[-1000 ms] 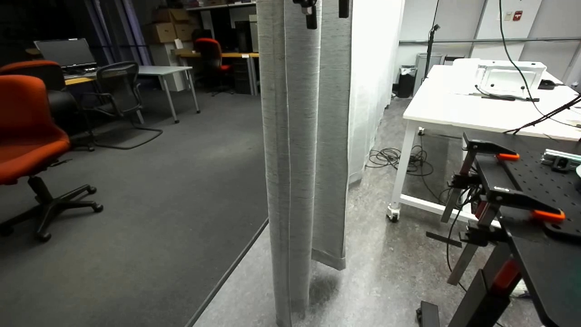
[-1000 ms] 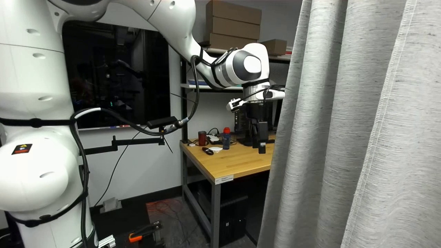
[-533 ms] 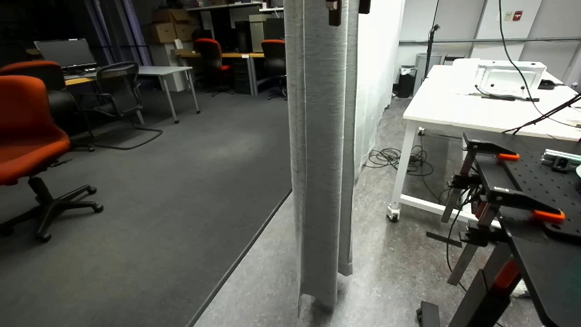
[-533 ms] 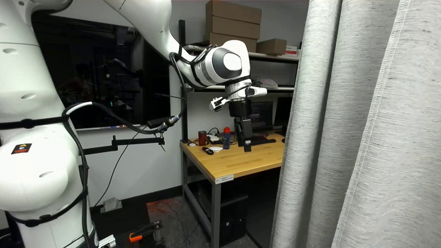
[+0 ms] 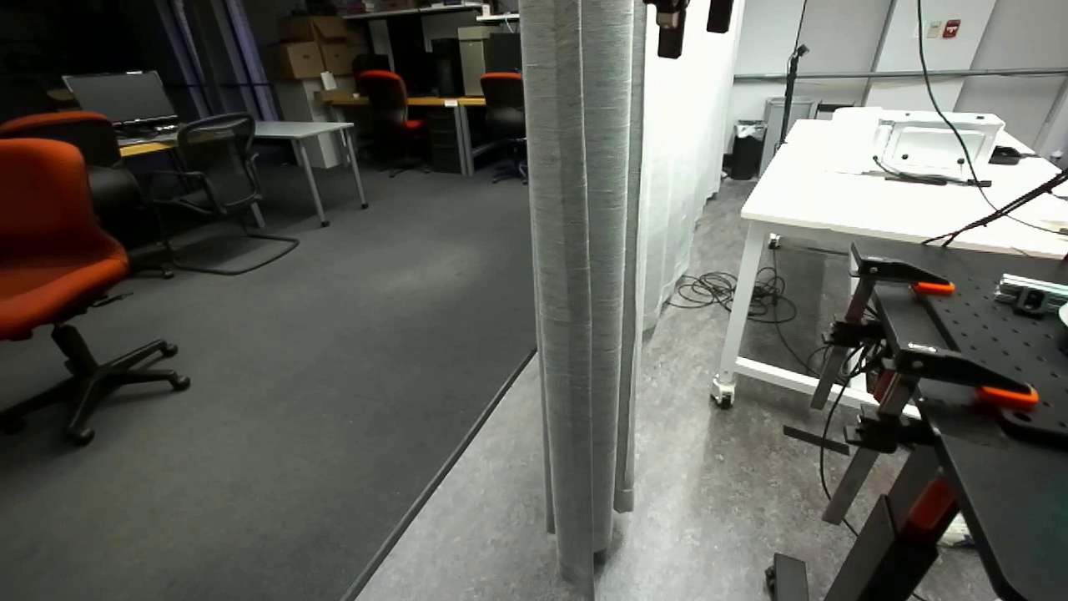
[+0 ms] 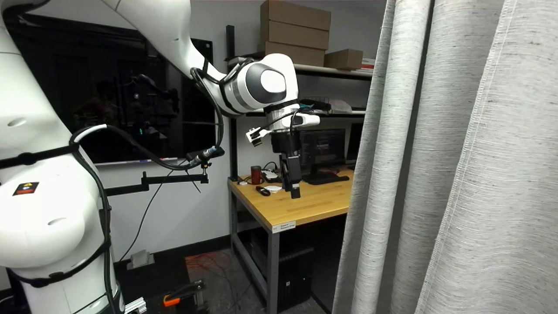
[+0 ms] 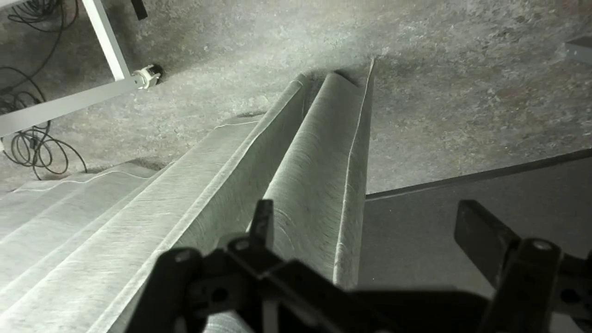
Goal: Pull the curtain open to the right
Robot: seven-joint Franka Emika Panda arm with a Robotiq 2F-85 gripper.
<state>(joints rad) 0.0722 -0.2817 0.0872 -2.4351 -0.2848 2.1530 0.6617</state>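
The light grey curtain (image 5: 584, 292) hangs in bunched vertical folds, its hem just above the floor. In an exterior view, the near folds of the curtain (image 6: 457, 152) fill the right side. My gripper (image 6: 291, 190) points down to the left of it with a visible gap. At the top of an exterior view, my gripper (image 5: 694, 27) shows only its fingertips, just right of the near folds. In the wrist view, my gripper (image 7: 365, 217) is wide open with nothing held; folds of the curtain (image 7: 305, 175) run behind and below the left finger (image 7: 264, 222).
A white table (image 5: 901, 200) on casters stands right of the curtain, with coiled cables (image 5: 734, 292) beneath. A black bench (image 5: 1001, 467) carries clamps with orange handles. Behind the arm is a wooden desk (image 6: 318, 207). An orange chair (image 5: 50, 225) stands on the carpet at left.
The arm has drawn away from the curtain, its open gripper moving sideways. The curtain's near edge first shifted right, uncovering more desk and carpet, then its folds swung back a little.
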